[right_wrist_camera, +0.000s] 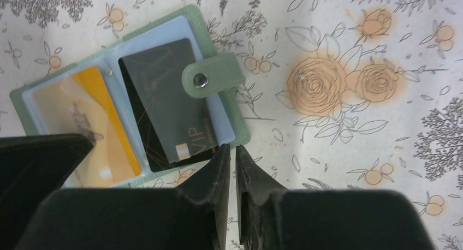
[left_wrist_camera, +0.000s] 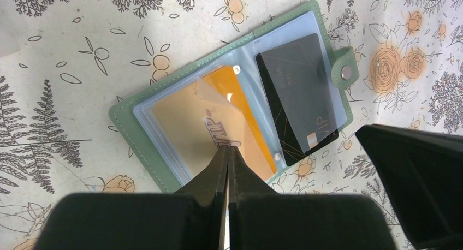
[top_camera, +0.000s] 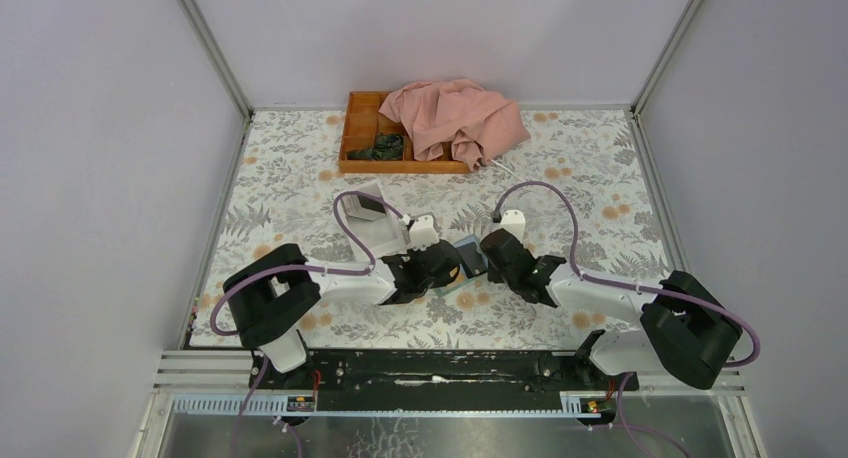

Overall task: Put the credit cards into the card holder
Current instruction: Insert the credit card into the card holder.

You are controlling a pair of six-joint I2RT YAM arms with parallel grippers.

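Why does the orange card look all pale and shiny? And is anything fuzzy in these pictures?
Left wrist view: light bounces off the clear plastic sleeve over the orange card, washing it out; the left fingers are blurry, too near the lens. Right wrist view: the same sheen greys the dark card, and the right fingers are fuzzy. Top view: even light, soft shadows.

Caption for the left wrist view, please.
Open card holder on floral cloth: orange card sleeved, dark card sticking out, shut left hand over the orange card.
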